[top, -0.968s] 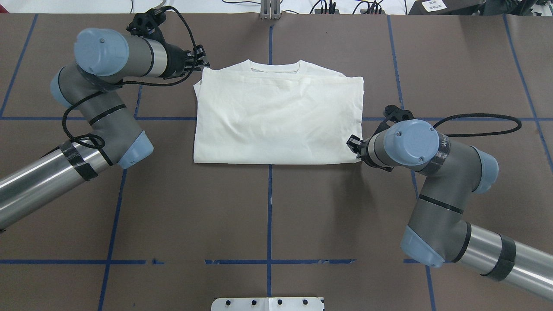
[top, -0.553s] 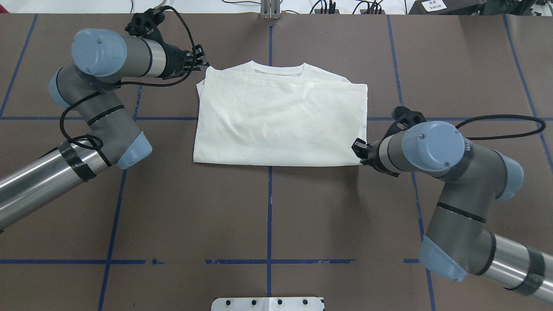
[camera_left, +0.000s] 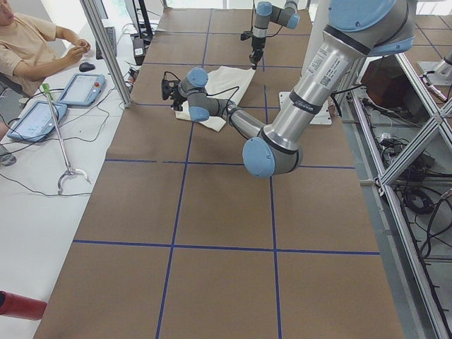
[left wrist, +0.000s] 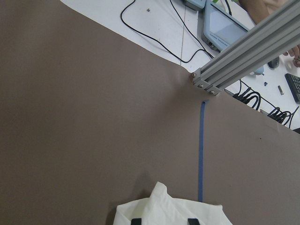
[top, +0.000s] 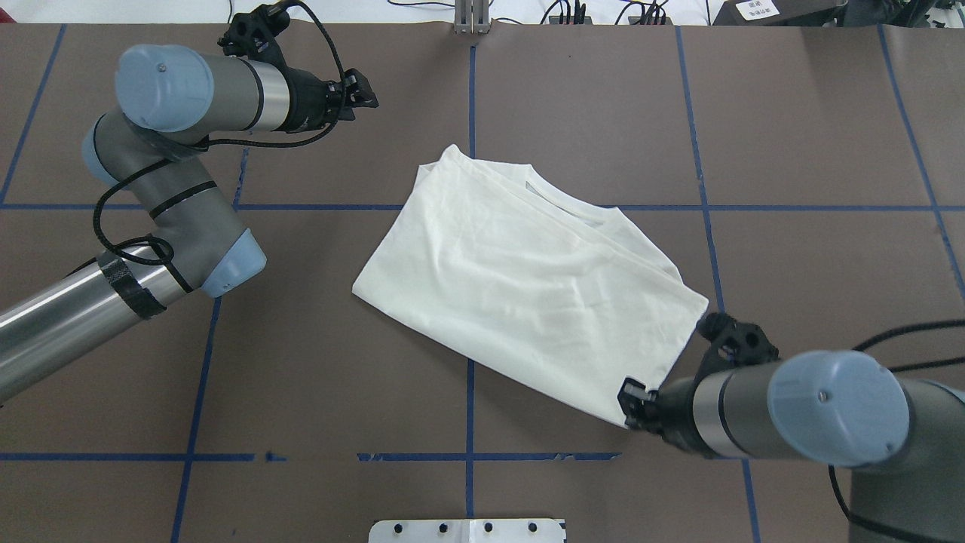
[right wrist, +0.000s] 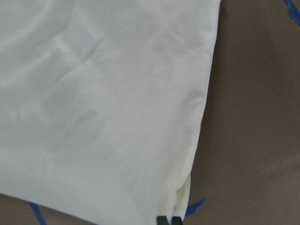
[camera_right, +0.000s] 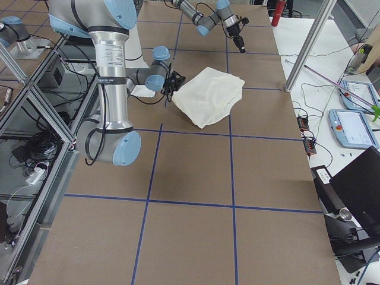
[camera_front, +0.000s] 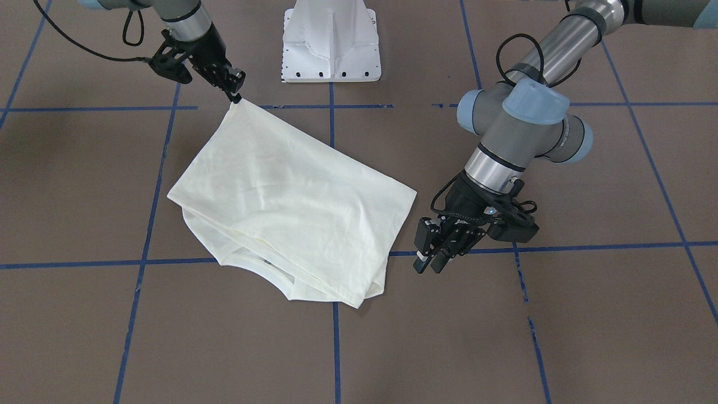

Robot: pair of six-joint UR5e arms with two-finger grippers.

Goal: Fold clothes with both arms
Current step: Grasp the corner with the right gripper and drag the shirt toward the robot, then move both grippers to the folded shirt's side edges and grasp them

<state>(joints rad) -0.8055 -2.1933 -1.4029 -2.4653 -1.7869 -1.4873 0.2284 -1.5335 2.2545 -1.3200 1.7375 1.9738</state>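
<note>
Brown taped table (camera_front: 561, 336): right gripper (camera_front: 236, 100) pinches the corner of the folded shirt (camera_front: 286, 213) nearest the white base (camera_front: 331, 45); shirt lies skewed mid-table. Left gripper (camera_front: 430, 264) hangs spread and empty beside its opposite end, not touching.

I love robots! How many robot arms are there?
2. The left arm hangs over the far left of the table, clear of the shirt. The right arm is near right, its gripper pinching the shirt's corner.
</note>
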